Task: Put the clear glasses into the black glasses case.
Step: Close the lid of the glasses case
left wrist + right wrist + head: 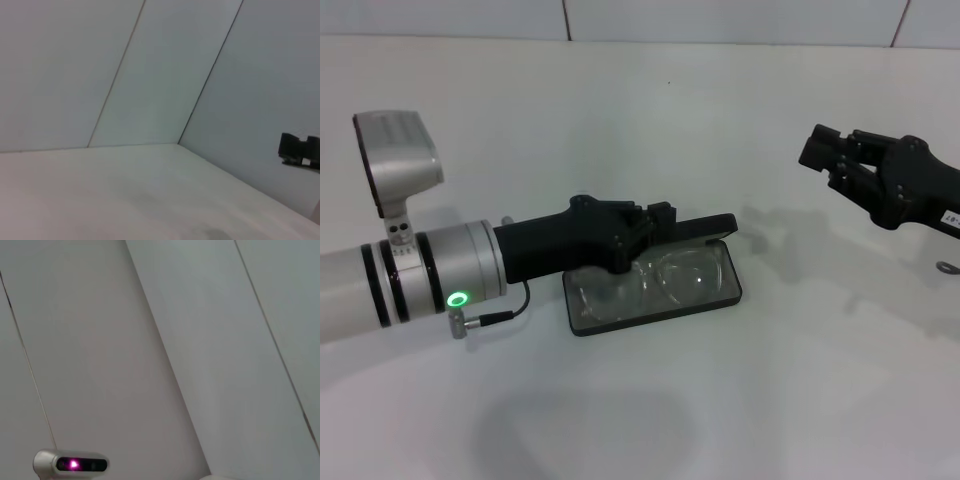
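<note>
The black glasses case (655, 312) lies open in the middle of the white table, its lid (708, 227) raised along the far side. The clear glasses (685, 275) rest inside on the grey lining, lenses toward the right end. My left gripper (655, 222) reaches in from the left and sits over the case's far edge, against the lid. Its black body covers the left part of the glasses. My right gripper (823, 158) hovers open and empty well off to the right of the case; it also shows in the left wrist view (298, 150).
A white tiled wall (150, 75) rises behind the table. A bit of the right arm's cable shows at the right edge. The left arm's silver camera block (395, 160) stands up at the left and appears in the right wrist view (70, 464).
</note>
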Tool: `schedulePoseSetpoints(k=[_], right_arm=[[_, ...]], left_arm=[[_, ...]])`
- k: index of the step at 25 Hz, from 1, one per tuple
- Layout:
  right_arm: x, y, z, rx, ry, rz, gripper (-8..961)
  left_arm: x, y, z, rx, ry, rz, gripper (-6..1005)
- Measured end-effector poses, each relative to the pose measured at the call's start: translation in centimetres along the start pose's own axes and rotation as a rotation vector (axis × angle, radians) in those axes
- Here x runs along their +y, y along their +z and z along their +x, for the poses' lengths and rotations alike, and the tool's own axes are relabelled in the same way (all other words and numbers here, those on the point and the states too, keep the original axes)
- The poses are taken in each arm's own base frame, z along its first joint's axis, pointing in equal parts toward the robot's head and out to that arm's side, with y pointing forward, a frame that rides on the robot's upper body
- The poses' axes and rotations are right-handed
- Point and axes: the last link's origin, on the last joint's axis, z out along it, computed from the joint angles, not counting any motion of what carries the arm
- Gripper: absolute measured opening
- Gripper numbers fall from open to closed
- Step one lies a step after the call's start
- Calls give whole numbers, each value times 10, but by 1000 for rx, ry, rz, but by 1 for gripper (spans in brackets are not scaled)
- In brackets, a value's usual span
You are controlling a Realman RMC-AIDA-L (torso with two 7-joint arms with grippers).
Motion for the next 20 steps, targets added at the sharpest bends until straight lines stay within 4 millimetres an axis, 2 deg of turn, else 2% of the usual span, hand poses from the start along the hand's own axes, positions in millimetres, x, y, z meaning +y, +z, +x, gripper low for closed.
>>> schedulePoseSetpoints(k=[20], right_arm=[[-2,5,2,21,-2,10,288]], left_arm=[[2,-2,-23,-49,-65,14,58]])
